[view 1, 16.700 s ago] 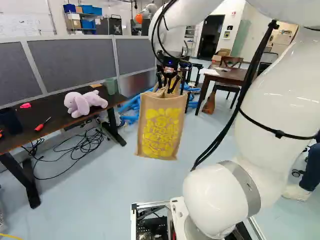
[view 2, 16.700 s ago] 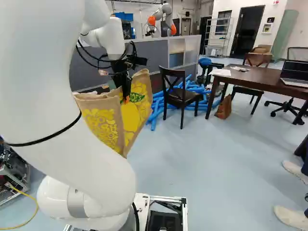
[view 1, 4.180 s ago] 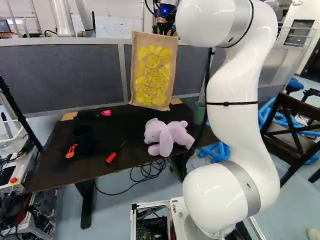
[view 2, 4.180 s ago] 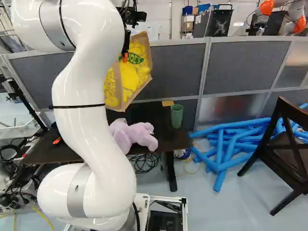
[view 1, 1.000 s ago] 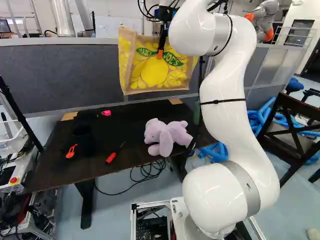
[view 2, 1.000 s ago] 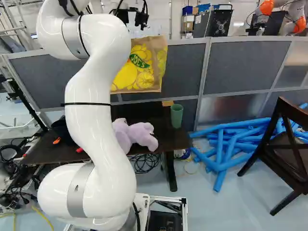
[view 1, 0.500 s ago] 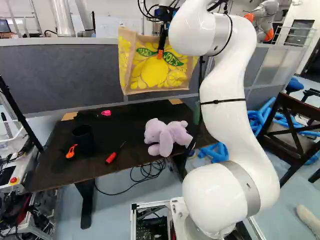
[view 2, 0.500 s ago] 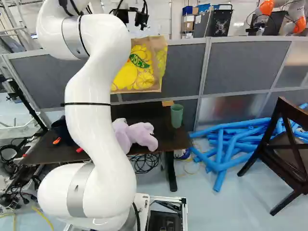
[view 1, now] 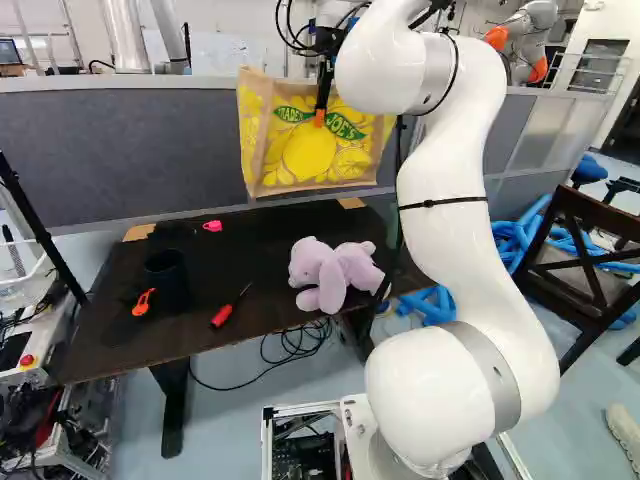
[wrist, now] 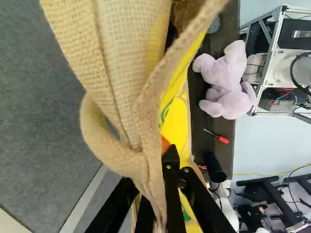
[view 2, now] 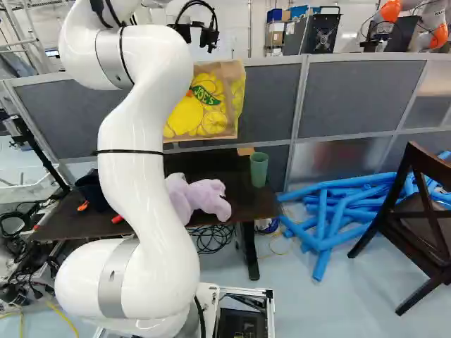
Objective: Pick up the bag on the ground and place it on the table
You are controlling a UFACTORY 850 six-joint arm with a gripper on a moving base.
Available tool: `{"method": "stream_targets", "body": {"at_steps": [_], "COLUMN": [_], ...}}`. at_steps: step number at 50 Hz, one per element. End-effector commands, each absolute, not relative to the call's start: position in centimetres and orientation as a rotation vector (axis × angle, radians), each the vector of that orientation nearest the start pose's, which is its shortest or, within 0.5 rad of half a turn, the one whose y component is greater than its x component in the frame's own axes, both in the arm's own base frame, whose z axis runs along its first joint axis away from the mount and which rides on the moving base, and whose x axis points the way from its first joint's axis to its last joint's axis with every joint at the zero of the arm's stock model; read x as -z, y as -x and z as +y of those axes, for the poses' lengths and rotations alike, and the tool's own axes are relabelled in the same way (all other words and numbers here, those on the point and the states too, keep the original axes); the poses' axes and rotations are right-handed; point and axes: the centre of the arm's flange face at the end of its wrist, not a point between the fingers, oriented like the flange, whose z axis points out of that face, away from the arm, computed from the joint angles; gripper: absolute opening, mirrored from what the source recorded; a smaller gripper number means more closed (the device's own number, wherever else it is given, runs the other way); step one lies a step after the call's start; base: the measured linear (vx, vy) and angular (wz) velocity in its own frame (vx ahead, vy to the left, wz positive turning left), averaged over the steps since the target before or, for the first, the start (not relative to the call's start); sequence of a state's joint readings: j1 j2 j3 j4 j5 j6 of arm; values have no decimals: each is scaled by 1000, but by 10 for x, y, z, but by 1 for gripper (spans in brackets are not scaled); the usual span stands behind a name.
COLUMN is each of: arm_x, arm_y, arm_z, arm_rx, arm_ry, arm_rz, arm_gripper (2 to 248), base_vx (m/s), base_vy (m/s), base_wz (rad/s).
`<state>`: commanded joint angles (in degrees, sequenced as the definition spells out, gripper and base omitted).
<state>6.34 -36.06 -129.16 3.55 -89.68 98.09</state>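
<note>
- Hanging from the black two-fingered claw (view 1: 321,112), the tan woven bag (view 1: 308,155) with yellow lemon print was up off the dark rectangular table (view 1: 110,345), its lower edge above the far part of the tabletop.
- Claw state: closed on the bag's cloth near the upper rim. Wrist view showed the black fingers (wrist: 171,194) to either side of the fabric, one orange pad partly visible.
- Behind the claw: grey panelled partition (view 1: 110,150). Contact between bag and partition could not be told.
- Below the claw, on the near side of the tabletop: lilac long-eared plush toy (view 1: 335,272), lying on its belly.
- Below and left of the claw, as seen in the left base view: black cylindrical cup (view 1: 168,280), red-handled screwdriver (view 1: 222,315) between cup and toy, and small bright pink object (view 1: 212,226) farther back.
- Below and right of the claw, as seen in the right base view: green upright tumbler (view 2: 258,169) near the table's end.
- Farther right of the claw, on the floor: heap of blue tubes (view 2: 338,211), with a dark wooden chair (view 2: 416,225) beside it.
</note>
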Motion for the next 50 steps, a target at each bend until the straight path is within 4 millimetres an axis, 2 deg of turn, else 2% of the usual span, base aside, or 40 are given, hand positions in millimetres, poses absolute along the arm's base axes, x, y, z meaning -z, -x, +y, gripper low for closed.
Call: {"method": "stream_targets", "body": {"at_steps": [31, 50], "arm_x": [-713, -682], "arm_y": [-669, -683], "arm_z": [78, 77], "arm_rx": [-60, -27], "arm_ry": [2189, 2236], "arm_rz": [2256, 2292], "arm_gripper": [22, 22], "base_vx": [0, 0], "base_vy": [0, 0], "base_wz": [0, 0]}}
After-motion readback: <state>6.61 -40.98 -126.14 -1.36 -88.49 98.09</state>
